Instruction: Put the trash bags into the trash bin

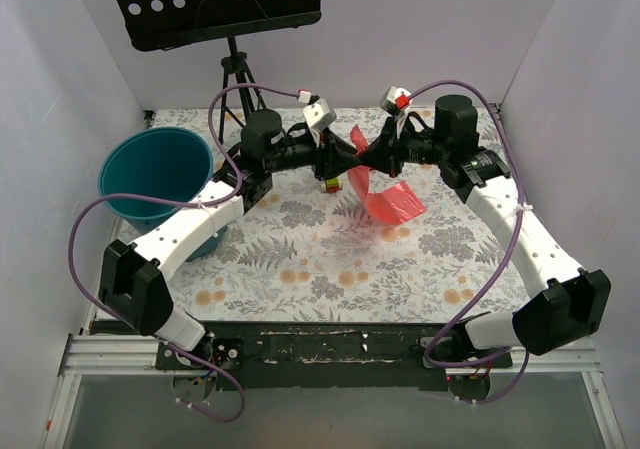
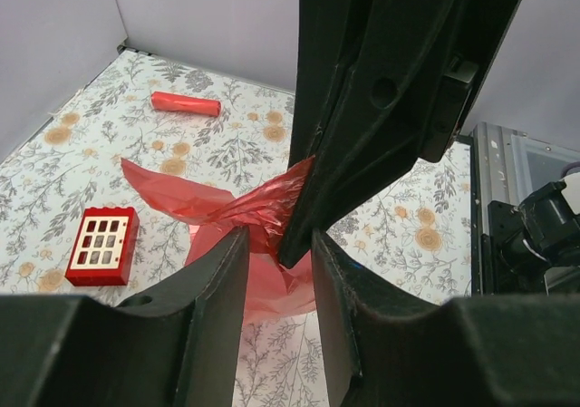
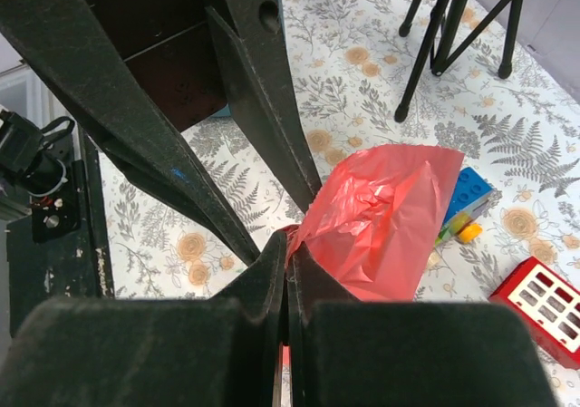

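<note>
One pink bag [image 1: 395, 204], clamped in the right gripper [image 3: 288, 248] — the left gripper [image 2: 279, 248] beside it, jaws apart — one teal bin [image 1: 150, 169], well apart.

No legible txt, labels or nos. anywhere.

The left arm [image 1: 200, 224] lies across the way from trash bags [image 1: 395, 201] to trash bin [image 1: 110, 164]; tripod [image 1: 240, 74] behind.
</note>
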